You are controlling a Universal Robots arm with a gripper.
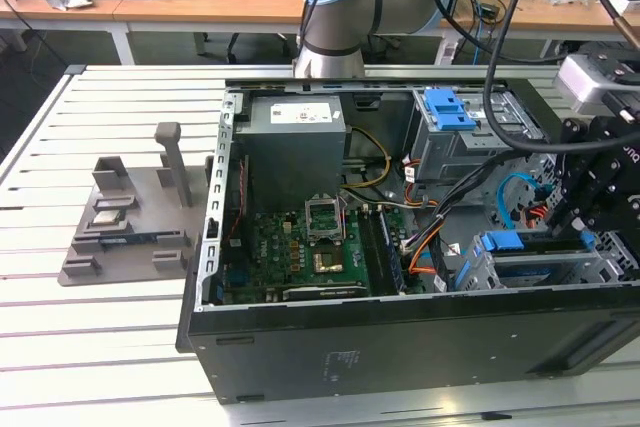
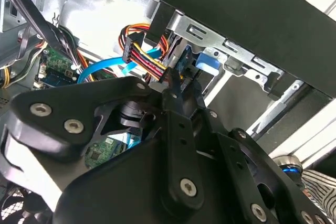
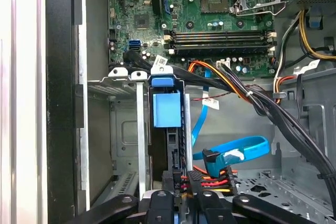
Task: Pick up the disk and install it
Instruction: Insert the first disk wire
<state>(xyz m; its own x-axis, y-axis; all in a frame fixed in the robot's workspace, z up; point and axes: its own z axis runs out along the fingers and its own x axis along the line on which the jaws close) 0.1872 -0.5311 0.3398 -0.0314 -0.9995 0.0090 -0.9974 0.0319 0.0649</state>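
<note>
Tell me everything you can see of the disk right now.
The disk stands on edge in a slot of the grey metal drive cage at the corner of the open computer case. What shows is mostly its blue plastic carrier, with a dark edge below it. The gripper is right at its cable end, beside the bundle of coloured power wires. In the exterior view the carrier shows as a blue tab on the cage top.

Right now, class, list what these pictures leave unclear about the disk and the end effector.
- Disk: in the first wrist view its label and body sit hidden inside the metal drive cage; just the blue carrier end shows.
- End effector: cut off by the exterior view's right edge.
</note>
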